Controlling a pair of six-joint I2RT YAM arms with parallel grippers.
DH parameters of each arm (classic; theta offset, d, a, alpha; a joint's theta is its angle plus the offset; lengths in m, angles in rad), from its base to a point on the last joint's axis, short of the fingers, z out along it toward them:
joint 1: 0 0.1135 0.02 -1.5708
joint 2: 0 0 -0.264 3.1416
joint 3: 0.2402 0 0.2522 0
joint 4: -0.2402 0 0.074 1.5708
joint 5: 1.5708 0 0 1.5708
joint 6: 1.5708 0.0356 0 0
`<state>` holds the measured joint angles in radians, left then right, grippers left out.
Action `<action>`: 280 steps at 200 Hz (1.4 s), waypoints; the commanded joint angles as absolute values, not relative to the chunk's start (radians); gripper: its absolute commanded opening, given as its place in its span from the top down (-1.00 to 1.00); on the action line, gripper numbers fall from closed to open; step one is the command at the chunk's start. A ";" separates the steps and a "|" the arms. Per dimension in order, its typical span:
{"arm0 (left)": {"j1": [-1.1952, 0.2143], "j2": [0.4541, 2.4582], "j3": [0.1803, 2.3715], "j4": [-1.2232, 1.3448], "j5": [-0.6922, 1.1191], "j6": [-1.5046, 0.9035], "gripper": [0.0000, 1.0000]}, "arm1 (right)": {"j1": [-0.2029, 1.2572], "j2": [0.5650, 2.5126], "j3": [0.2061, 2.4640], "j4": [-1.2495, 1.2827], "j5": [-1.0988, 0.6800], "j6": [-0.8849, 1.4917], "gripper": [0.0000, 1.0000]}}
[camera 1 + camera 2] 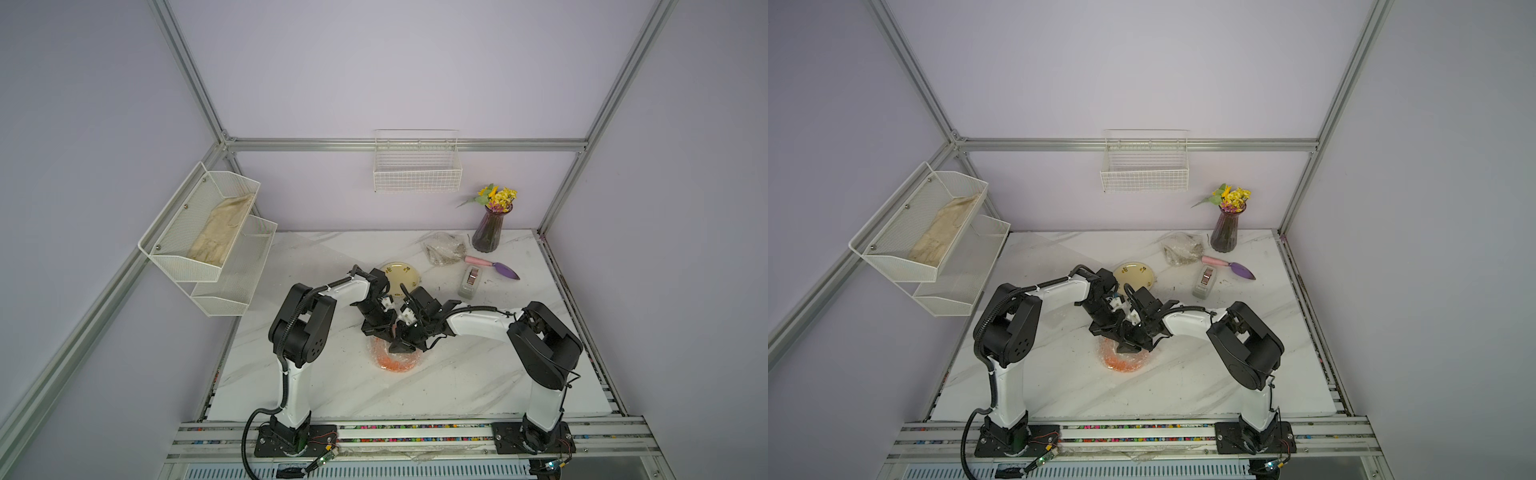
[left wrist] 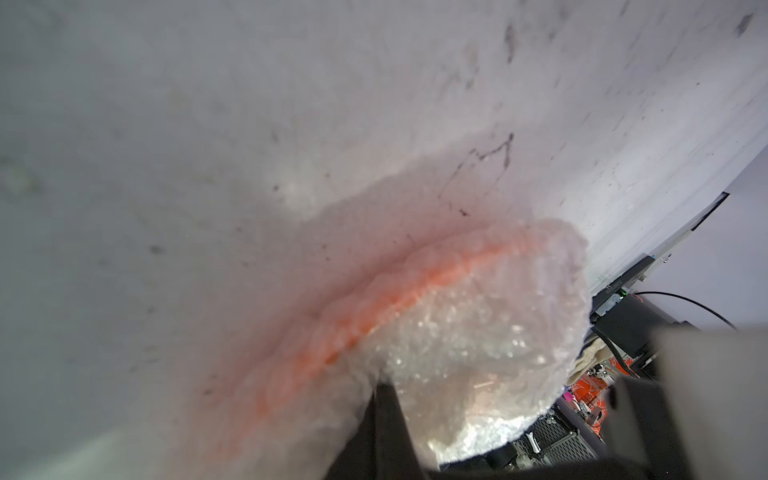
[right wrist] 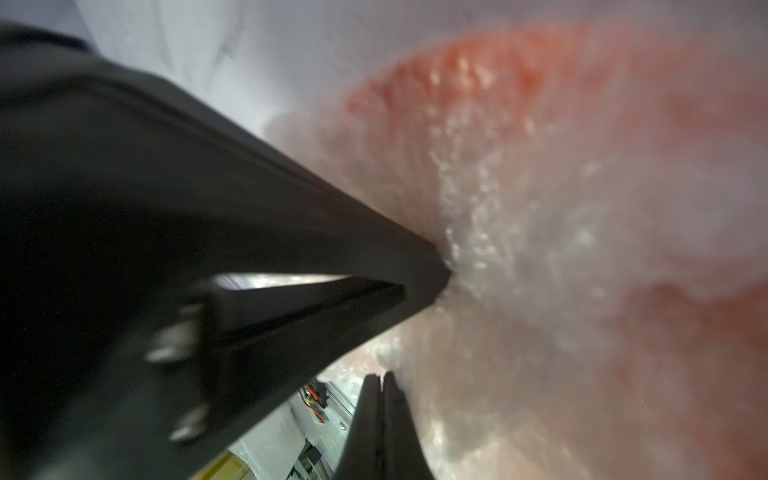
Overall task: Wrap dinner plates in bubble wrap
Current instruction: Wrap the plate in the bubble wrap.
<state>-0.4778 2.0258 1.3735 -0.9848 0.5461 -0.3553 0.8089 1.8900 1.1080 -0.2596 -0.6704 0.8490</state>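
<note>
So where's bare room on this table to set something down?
Bare: the front strip of the white marble table, between the bubble-wrapped orange plate and the front rail. Crowded: back right, with pale yellow patterned plate, grey tape dispenser, purple trowel, crumpled bubble-wrap bundle, purple glass vase.

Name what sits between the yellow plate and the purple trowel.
A grey tape dispenser stands between yellow plate and purple trowel; both top views show it.
</note>
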 commanded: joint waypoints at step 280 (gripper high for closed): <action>-0.511 1.870 1.078 -0.928 0.427 -0.554 0.85 | 0.689 1.975 1.240 -0.501 -0.516 0.643 1.00</action>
<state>-0.5056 1.8351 1.0935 -0.8505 0.5396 -0.5396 0.6941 1.9121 1.1896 -0.3309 -0.6441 0.7193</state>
